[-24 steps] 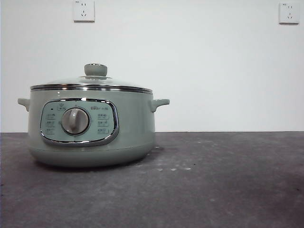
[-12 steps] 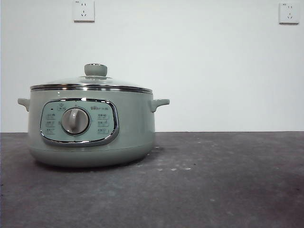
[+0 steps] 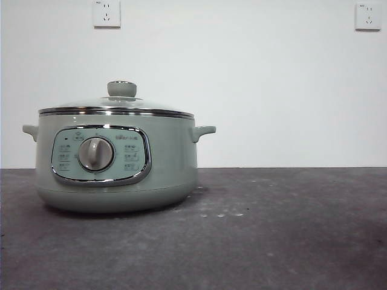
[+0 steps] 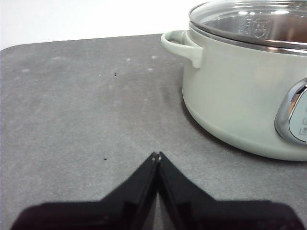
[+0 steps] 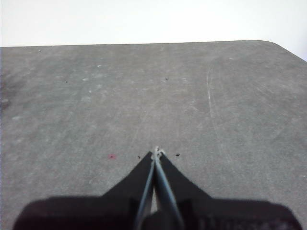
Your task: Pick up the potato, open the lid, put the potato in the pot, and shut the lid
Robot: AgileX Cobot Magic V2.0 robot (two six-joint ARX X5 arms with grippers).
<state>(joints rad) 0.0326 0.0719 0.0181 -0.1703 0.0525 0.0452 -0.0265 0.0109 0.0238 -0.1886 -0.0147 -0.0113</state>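
A: Starting at the left, what stands on the counter [image 3: 290, 241]?

B: The pot [image 3: 115, 163], its dial panel facing the front camera. The lid [image 3: 118, 107] sits closed on its rim, knob upward. The potato shows in none of the views.

A: And the left gripper [image 4: 157, 155]?

B: Over bare counter beside the pot, near one side handle, not touching it. Its fingers [image 4: 144, 179] are pressed together at the tips, holding nothing.

A: Farther right?

B: Dark, scuffed surface and two wall sockets [image 3: 106, 12] high on the white wall.

A: The right gripper [image 5: 156, 152]?

B: Above bare counter too, fingers pressed together, empty. Neither arm shows in the front view.
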